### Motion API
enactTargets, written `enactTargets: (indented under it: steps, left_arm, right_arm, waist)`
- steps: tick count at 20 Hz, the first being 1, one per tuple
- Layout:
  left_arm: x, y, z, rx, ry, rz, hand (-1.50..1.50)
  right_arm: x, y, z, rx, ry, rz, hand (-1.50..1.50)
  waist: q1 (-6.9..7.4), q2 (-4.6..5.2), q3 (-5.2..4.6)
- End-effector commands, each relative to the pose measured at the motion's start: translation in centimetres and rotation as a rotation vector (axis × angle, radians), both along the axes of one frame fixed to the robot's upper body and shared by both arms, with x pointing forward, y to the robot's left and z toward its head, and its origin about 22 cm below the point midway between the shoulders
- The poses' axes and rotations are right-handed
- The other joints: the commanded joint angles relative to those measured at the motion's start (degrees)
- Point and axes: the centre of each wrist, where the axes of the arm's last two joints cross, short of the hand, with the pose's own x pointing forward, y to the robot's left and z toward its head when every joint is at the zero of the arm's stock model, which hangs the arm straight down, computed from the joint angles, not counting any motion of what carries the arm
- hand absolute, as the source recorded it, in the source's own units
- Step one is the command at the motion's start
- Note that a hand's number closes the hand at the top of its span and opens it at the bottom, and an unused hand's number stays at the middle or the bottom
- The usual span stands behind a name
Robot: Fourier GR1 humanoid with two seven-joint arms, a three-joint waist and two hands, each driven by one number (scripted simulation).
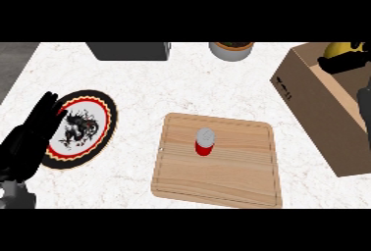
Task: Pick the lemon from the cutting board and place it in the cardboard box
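While on one board [217,179], one can [206,142]

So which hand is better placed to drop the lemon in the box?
Right. The right hand holds the lemon above the cardboard box; the left hand rests open over the distant plate.

Lemon [338,48] half hidden inside the curled right hand [346,62], cropped at top | cardboard box [308,93] cut by the right edge | plate [101,112] left rim under the left hand [30,139] | dark container [130,50] and pot [232,51] cropped at top, contents unclear
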Motion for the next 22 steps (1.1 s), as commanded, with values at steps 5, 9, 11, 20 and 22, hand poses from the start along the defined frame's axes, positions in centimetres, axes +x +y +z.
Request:
enactTargets:
  steps: [5,9,11,20,22]
  left_arm:
    - [0.7,-0.7,0.1,-0.011,-0.001,-0.024,0.0]
    - [0.4,-0.4,-0.4,0.009,-0.005,-0.029,0.0]
    - [0.2,-1.2,-0.8,-0.007,-0.011,-0.023,0.0]
    - [-0.5,-1.0,-1.7,-0.028,-0.003,-0.012,0.0]
    - [-0.5,0.8,-0.4,0.002,0.001,-0.002,0.0]
  right_arm:
    - [1.2,-5.0,-7.0,0.083,0.055,0.022,1.5]
    - [1.8,-4.3,-10.1,0.201,0.216,-0.043,1.5]
    - [1.8,-5.5,-10.9,0.255,0.214,-0.124,-1.5]
    - [0.5,-6.9,-11.4,0.333,0.024,0.051,-1.5]
    - [0.6,-6.6,-10.3,0.455,-0.147,0.018,-1.5]
  waist:
    - [0.34,0.23,0.03]
    - [0.53,0.27,0.03]
    - [0.84,0.35,0.04]
    - [-0.02,0.01,0.02]
    - [-0.22,-0.1,0.07]
